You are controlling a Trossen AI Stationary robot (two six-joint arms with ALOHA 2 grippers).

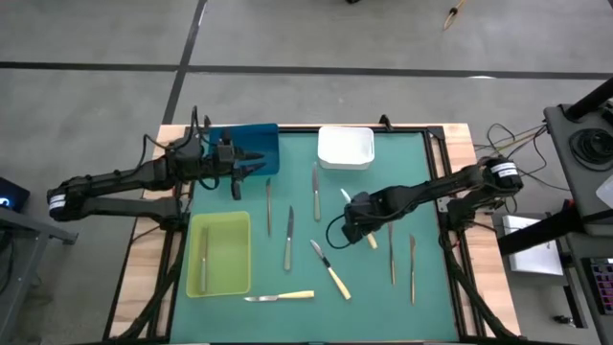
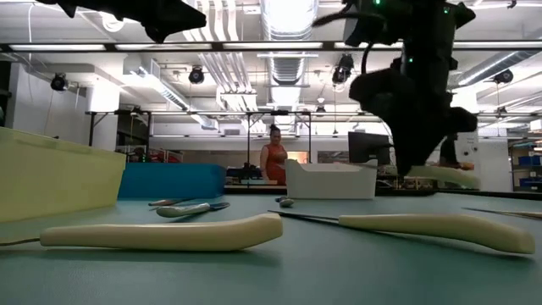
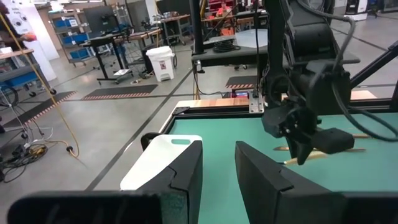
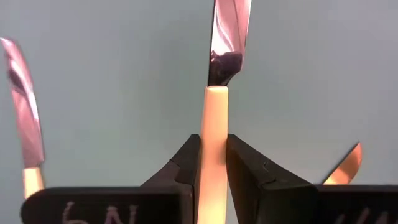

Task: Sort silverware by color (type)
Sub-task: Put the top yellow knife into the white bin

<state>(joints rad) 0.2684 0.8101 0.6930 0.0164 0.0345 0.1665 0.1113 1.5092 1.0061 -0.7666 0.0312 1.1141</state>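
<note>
My right gripper [image 1: 358,222] hangs over the green mat's middle right, shut on a knife [image 1: 360,218] with a pale yellow handle. Two more yellow-handled knives [image 1: 330,270] [image 1: 280,297] lie flat near the front. Several grey utensils [image 1: 289,240] [image 1: 315,192] [image 1: 391,251] lie flat on the mat. One utensil [image 1: 204,254] lies in the yellow-green tray [image 1: 235,278]. My left gripper [image 3: 217,168] waits open and empty at the blue tray's [image 1: 259,139] near edge. My right gripper pinches the knife's pale yellow handle [image 4: 213,112] between its two fingers [image 4: 249,168], close behind the blade [image 4: 227,37]. The fingers come steeply from above and lie across the knife. In the low view the handle [image 2: 440,176] hangs about level, clear of the mat.
A white tray [image 1: 345,147] stands at the mat's far edge, with the blue tray to its left. The yellow-green tray sits at the near left. Two copper-brown utensils lie near the right edge. A person [image 2: 275,161] stands in the room far behind.
</note>
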